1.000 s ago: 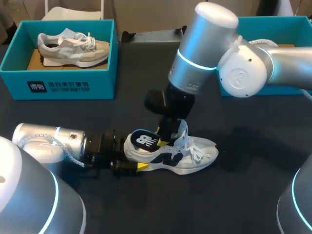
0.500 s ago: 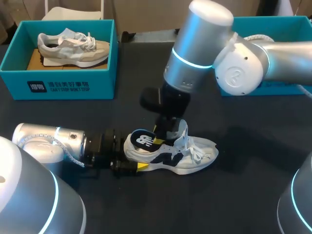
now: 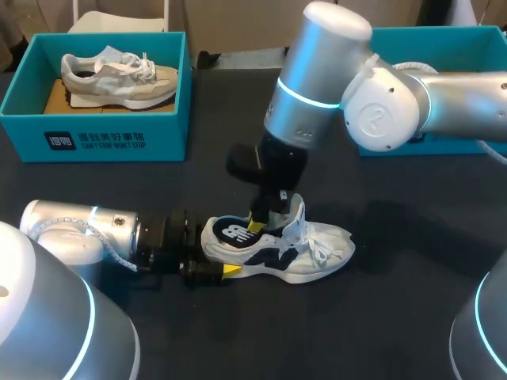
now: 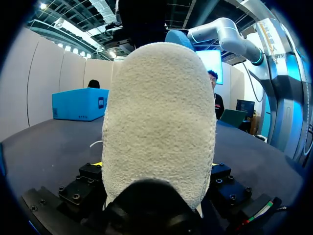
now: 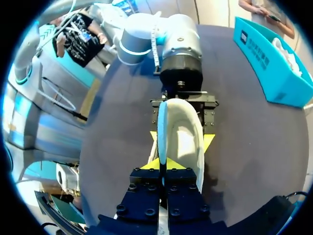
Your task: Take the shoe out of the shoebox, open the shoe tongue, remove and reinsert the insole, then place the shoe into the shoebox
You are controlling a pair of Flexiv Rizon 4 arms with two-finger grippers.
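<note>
Insole (image 3: 232, 231), dark with a white mark, now sits lower in the heel opening of the white shoe (image 3: 305, 257) than it did a second ago. My right hand (image 3: 257, 225), pinched together on the insole, has drifted slightly toward the shoe's heel, pushing the insole in. My left hand (image 3: 214, 252) has not moved and clamps the shoe's heel from both sides, holding the shoe upright on the dark bench (image 3: 396, 317). I judge the reinsertion about half done, since the insole's rear end still stands clear above the heel collar. A blue shoebox (image 3: 444, 36) waits well beyond the shoe's toe end.
</note>
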